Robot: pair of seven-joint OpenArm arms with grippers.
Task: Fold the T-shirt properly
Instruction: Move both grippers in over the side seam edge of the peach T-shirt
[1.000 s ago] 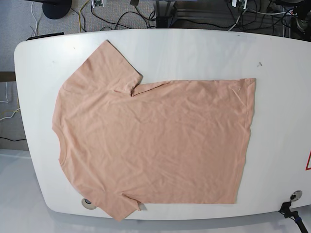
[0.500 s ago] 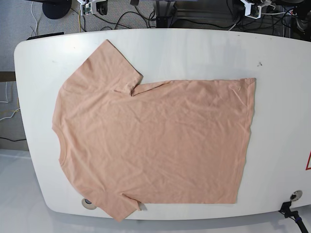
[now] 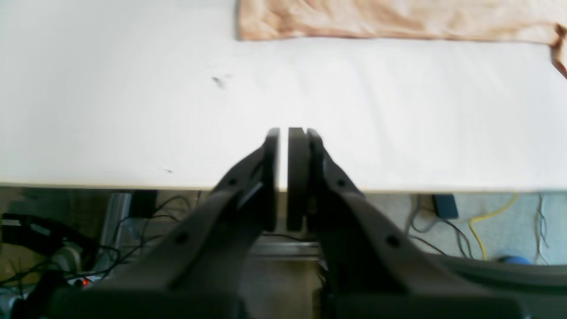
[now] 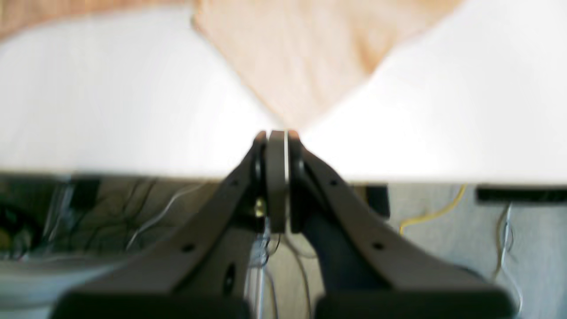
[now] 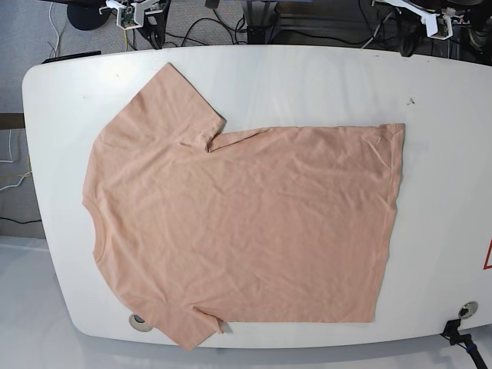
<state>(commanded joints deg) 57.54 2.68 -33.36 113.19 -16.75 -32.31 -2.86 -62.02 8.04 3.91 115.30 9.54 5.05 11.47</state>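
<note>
The T-shirt (image 5: 246,223) looks soft and floppy, best held by its edges, while the left gripper (image 3: 288,133) and right gripper (image 4: 277,133) are kept pressed together, empty.

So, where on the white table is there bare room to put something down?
The white table is bare along the far edge, above the peach cotton T-shirt, and in a strip right of its hem. The near edge is crowded: a sleeve overhangs it.
</note>
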